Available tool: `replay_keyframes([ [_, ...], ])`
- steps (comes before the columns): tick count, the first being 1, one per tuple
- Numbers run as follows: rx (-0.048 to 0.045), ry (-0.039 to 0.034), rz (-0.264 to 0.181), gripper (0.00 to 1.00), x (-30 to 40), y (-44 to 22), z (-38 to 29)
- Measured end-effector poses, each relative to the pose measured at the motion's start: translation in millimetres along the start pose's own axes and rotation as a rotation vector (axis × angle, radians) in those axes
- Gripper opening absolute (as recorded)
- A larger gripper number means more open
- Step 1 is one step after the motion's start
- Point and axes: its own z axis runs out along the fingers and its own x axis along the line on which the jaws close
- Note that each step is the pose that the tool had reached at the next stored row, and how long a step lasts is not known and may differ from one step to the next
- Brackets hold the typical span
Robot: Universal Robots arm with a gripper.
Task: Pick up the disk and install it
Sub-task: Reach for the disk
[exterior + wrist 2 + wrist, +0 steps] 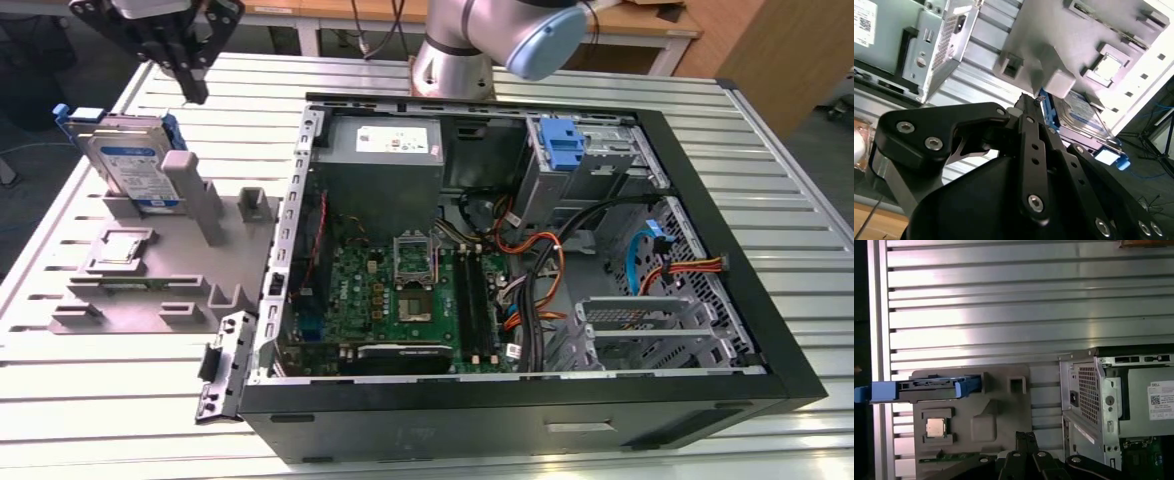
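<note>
The disk [136, 165] stands on edge in a slot at the far end of a grey holder block [147, 280], on the exterior view's left. It is silver with a blue-and-white label and blue rails. In both wrist views the disk [929, 388] [1081, 117] sits in that slot. My gripper [195, 92] hangs above and just behind the disk, apart from it. Its black fingers [1026, 437] are shut together with nothing between them.
An open computer case [694, 390] lies at the exterior view's right, with a motherboard [400, 300], a silver power supply [384, 142], a blue bracket [563, 145] in the upper bay and a metal cage [641, 322]. A processor chip [118, 248] rests on the holder block.
</note>
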Motion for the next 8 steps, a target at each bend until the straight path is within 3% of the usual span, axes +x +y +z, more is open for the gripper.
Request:
replay_keyframes([
  [8, 0.0011, 0.0137, 0.001, 0.10, 28.7, 2.9, 3.4],
])
